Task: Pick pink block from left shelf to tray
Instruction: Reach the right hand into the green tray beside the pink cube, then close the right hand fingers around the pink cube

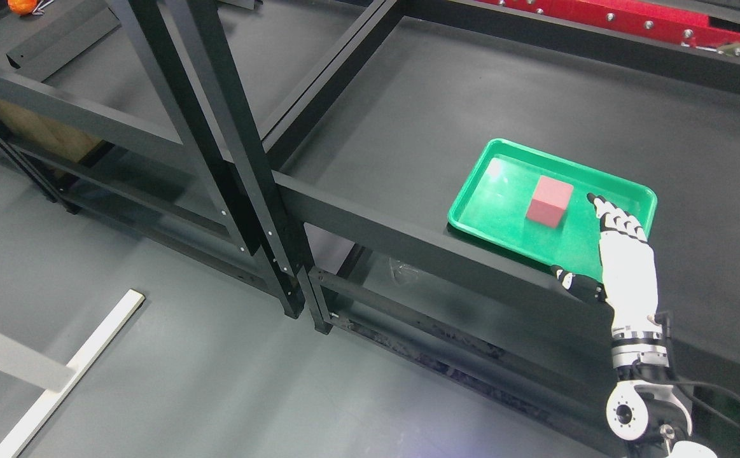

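Resting upright inside green tray [471, 210]: pink block [549, 201], likely light, rigid, matte; best taken across opposite flat sides. Right hand [621, 254] just beside it, fingers extended, holding nothing.

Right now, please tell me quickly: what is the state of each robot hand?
Left hand: not in view.
Right hand: open, fingers extended, holding nothing; it is over the green tray, beside the pink block, not touching it.
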